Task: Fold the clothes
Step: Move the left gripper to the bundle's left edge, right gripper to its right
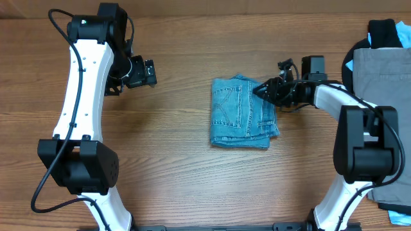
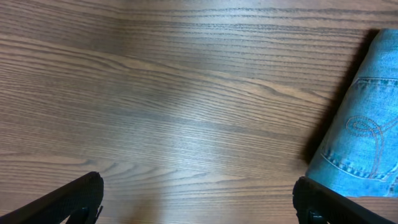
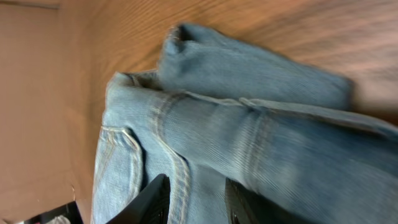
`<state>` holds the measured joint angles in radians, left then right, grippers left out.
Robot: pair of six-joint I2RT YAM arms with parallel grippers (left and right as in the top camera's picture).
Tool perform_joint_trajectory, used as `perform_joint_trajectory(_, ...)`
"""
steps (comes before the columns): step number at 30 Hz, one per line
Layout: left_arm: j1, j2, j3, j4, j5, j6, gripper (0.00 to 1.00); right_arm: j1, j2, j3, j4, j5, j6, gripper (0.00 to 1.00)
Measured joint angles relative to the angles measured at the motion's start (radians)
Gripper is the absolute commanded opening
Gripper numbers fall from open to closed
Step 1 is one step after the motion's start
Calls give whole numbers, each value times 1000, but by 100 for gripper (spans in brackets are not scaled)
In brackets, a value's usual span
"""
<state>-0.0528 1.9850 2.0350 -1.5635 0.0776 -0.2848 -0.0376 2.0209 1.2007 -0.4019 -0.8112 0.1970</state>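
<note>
I see light blue denim jeans (image 1: 243,112), paler stitching curling across a back pocket, on a brown wood-grain desk (image 1: 173,167). My left arm (image 1: 80,96) and right arm (image 1: 340,96) are white with black joints. A grey garment (image 1: 382,83) lies at the right edge.

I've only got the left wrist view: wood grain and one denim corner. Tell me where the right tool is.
Observer: The right tool sits at the far right corner of the folded jeans.
Operator: Report its grip.
Observer: The right wrist view shows its fingers straddling a denim seam. I can't tell whether they pinch it.
Operator: Say what else is around.
Observer: A heap of other clothes lies beyond the right arm.
</note>
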Motion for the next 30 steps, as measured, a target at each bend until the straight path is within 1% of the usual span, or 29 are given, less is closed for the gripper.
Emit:
perform_joint_trajectory(2, 0, 0, 0, -1, 0, 0, 100, -14, -40, 5, -54, 10, -4, 35)
perform_joint_trajectory(4, 0, 0, 0, -1, 0, 0, 100, -22, -98, 14, -98, 21, -3, 38)
perform_joint_trajectory(6, 0, 0, 0, -1, 0, 0, 100, -24, -178, 29, -151, 29, -2, 39)
perform_joint_trajectory(9, 0, 0, 0, -1, 0, 0, 100, -15, -337, 63, -302, 30, -22, 39)
perform_joint_trajectory(10, 0, 0, 0, 0, 0, 0, 100, -12, -352, 68, -323, 30, -33, 39)
perform_joint_trajectory(11, 0, 0, 0, 0, 0, 0, 100, 3, -380, 77, -394, 29, -62, 39)
perform_joint_trajectory(13, 0, 0, 0, 0, 0, 0, 100, 37, -385, 71, -451, 31, -94, 39)
perform_joint_trajectory(16, 0, 0, 0, 0, 0, 0, 100, 90, -357, -1, -443, 32, -120, 40)
perform_joint_trajectory(19, 0, 0, 0, -1, 0, 0, 100, 119, -325, -108, -357, 32, -118, 40)
perform_joint_trajectory(21, 0, 0, 0, -1, 0, 0, 100, 122, -298, -167, -315, 34, -112, 41)
perform_joint_trajectory(24, 0, 0, 0, -10, 0, 0, 100, 109, -258, -257, -252, 31, -88, 47)
perform_joint_trajectory(26, 0, 0, 0, -12, 0, 1, 100, 96, -248, -279, -241, 19, -82, 47)
perform_joint_trajectory(27, 0, 0, 0, -12, 0, 3, 100, 88, -245, -284, -239, 10, -80, 43)
perform_joint_trajectory(29, 0, 0, 0, -12, 0, 4, 100, 64, -245, -288, -250, -1, -69, 28)
perform_joint_trajectory(30, 0, 0, 0, -12, 0, 4, 100, 53, -245, -290, -256, -2, -63, 26)
